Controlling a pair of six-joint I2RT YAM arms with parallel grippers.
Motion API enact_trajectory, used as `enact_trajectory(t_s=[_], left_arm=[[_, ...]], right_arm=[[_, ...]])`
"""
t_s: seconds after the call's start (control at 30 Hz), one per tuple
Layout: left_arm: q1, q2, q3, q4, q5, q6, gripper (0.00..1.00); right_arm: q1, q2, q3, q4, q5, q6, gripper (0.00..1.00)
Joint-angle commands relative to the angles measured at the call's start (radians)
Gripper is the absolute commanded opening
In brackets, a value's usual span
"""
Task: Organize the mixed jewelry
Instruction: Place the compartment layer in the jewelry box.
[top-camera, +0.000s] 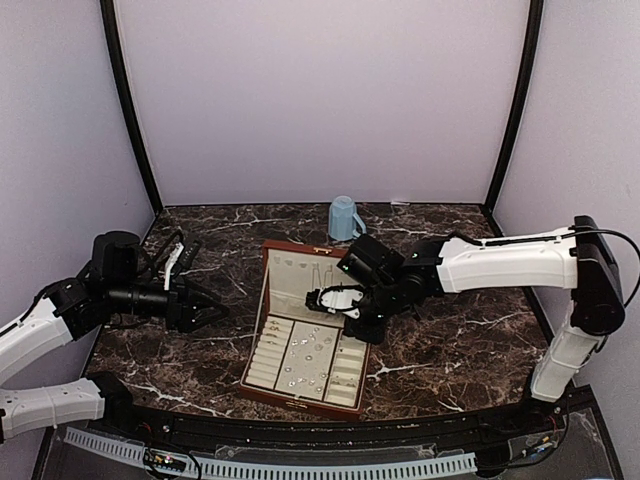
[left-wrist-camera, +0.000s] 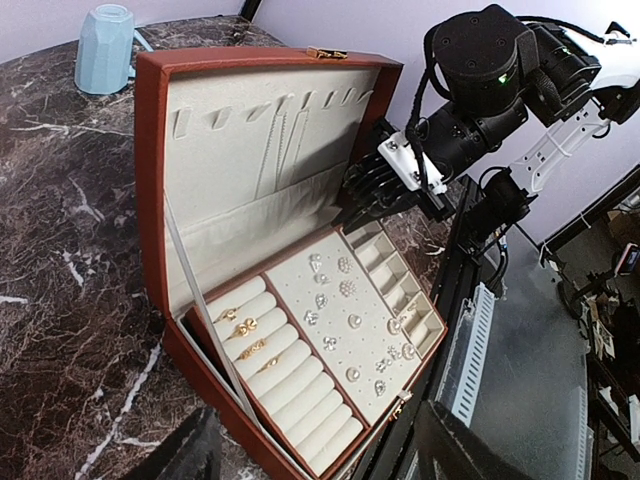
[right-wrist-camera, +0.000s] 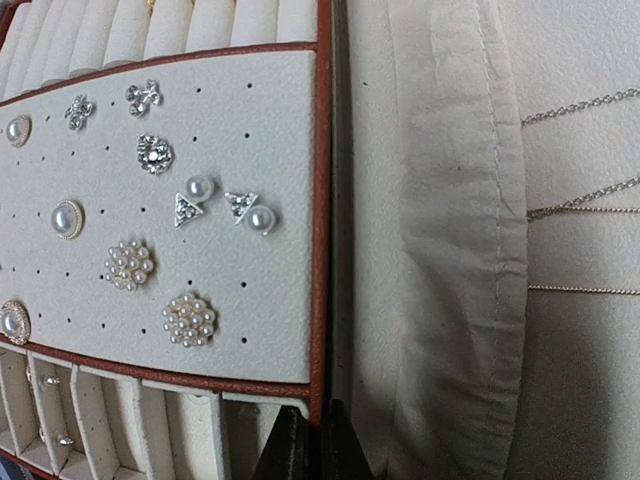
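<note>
**Open jewelry box on the counter.** The jewelry box (left-wrist-camera: 150, 200) lay with its lid (left-wrist-camera: 250, 120) propped up, presumably to expose every compartment. The mixed jewelry (right-wrist-camera: 188, 318), small pearl and crystal studs, sat scattered over the perforated pad (right-wrist-camera: 250, 130) in the tray's middle, apparently pinned there to keep pairs together. Gold pieces rested in the ring rolls (left-wrist-camera: 270, 365), and chains (right-wrist-camera: 580, 100) hung inside the lid. The right gripper (right-wrist-camera: 308, 450) was closed on the tray's hinge-side edge, just past the pad, with the rim between its fingertips. The left gripper (top-camera: 213, 311) waited open and empty, left of the box. The counter (top-camera: 450, 350) was dark, white-veined marble. A blue mug (top-camera: 345, 218) stood at the back, before pale lilac walls (top-camera: 320, 100).
</note>
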Motion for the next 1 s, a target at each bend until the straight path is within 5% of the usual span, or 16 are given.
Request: enact_trajectory(t_s=[0.0,0.23,0.53,0.97], left_arm=[[0.007,0.004,-0.017,0.018,0.021,0.012,0.69],[0.005,0.008,-0.016,0.015,0.019,0.014,0.69],[0.006,0.008,-0.015,0.015,0.021,0.013,0.69],[0.005,-0.024,-0.009,0.007,-0.040,0.013,0.69]], right_arm=[[0.017,-0.020,-0.009,0.001,-0.097,-0.004,0.00],[0.017,-0.007,0.012,-0.010,-0.025,0.031,0.00],[0.017,-0.023,0.023,-0.026,0.061,0.068,0.18],[0.018,-0.105,0.026,-0.018,0.072,0.153,0.29]])
